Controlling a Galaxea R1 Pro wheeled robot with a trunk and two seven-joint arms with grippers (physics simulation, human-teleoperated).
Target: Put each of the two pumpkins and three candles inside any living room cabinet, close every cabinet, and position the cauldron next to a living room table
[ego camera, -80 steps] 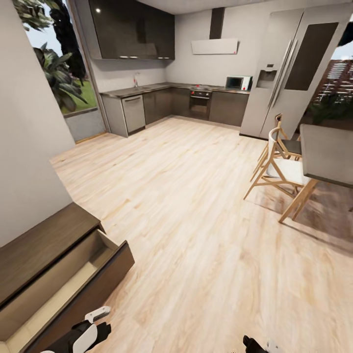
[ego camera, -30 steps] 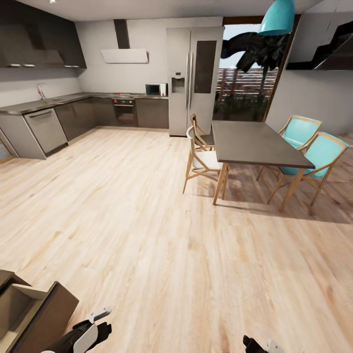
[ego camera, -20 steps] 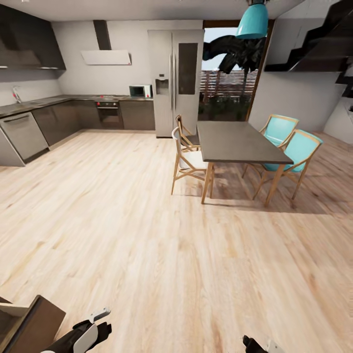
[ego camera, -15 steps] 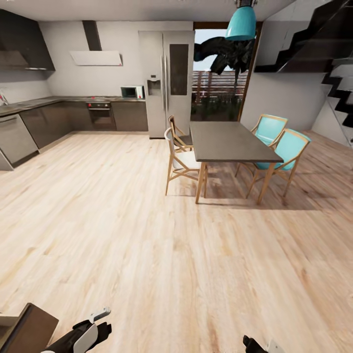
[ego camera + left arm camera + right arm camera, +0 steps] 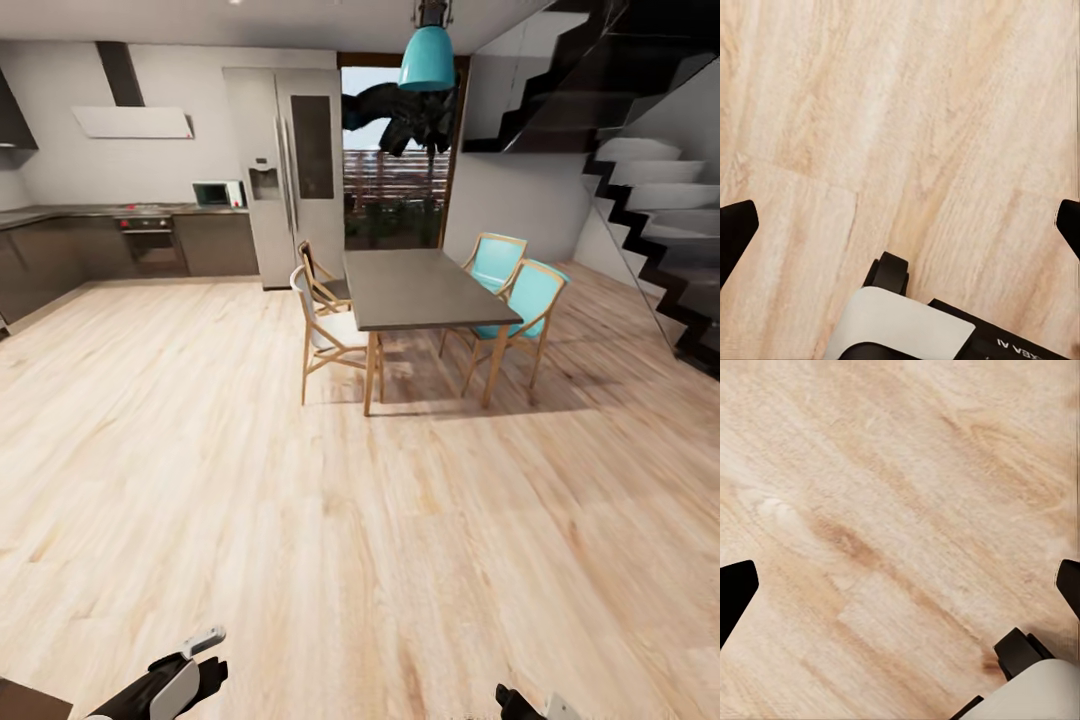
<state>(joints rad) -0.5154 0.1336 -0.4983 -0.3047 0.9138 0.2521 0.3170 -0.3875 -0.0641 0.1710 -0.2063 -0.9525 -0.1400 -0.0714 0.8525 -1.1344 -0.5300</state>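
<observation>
The pumpkins, the candles, the cauldron and the living-room table are out of view. A dark brown corner of the cabinet (image 5: 28, 702) sits at the bottom left edge of the head view. Beside it my left gripper (image 5: 203, 652) hangs low over the plank floor. In the left wrist view the left gripper (image 5: 900, 225) is open, its black fingertips (image 5: 735, 234) far apart with bare floor between them. My right gripper (image 5: 900, 585) is open too, with only floor beneath it. Part of the right gripper (image 5: 522, 704) peeks in at the bottom of the head view.
A grey dining table (image 5: 420, 290) stands ahead with a white wooden chair (image 5: 325, 335) and two teal chairs (image 5: 525, 300). A fridge (image 5: 285, 175) and kitchen counters (image 5: 150, 240) line the back wall. Stairs (image 5: 650, 230) rise at the right. Wide open floor (image 5: 300, 520) lies ahead.
The whole view has swung to the right, so the camera turned. The open cabinet drawer slid off to the left and the stairs came in. Both grippers keep their pose.
</observation>
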